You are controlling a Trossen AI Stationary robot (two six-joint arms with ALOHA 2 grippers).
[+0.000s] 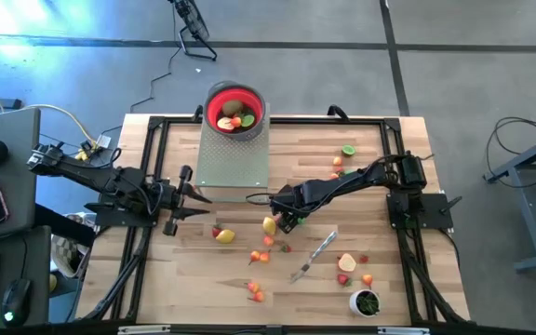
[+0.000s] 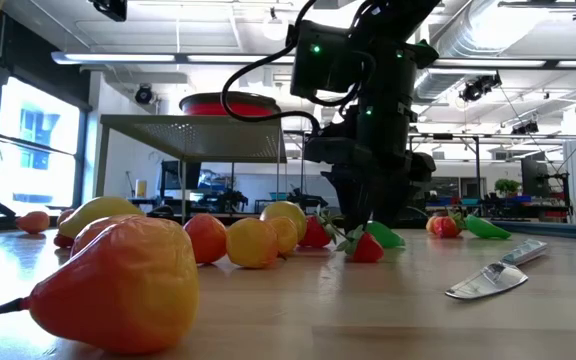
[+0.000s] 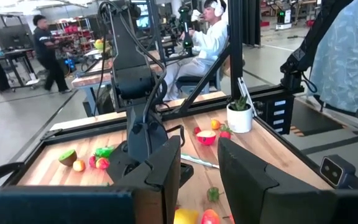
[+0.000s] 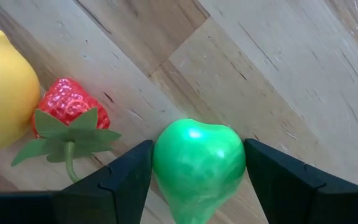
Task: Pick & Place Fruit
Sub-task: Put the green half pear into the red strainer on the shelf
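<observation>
My right gripper [image 1: 287,221] points down at the middle of the table and is part open around a small green fruit [image 4: 197,162]. A red strawberry [image 4: 73,109] and a yellow lemon [image 4: 2,93] lie on the wood right beside it. More fruit pieces [image 1: 223,235] are scattered over the near half of the table. A red bowl [image 1: 235,107] holding some fruit stands on a raised mesh platform [image 1: 234,158] at the far edge. My left gripper [image 1: 192,198] hovers level at the left, mostly shut and holding nothing. My right gripper has the green fruit between its two fingers, one on each opposite side [image 4: 161,163]. The fingers [image 4: 126,180] come from above, pointing down. The fruit sits low over the wood; I cannot tell whether its underside still touches the table.
A silver knife [image 1: 314,256] lies right of centre toward the near edge. A white cup with green contents [image 1: 366,302] stands at the near right corner. A black frame [image 1: 156,126] runs round the table. People move in the room beyond.
</observation>
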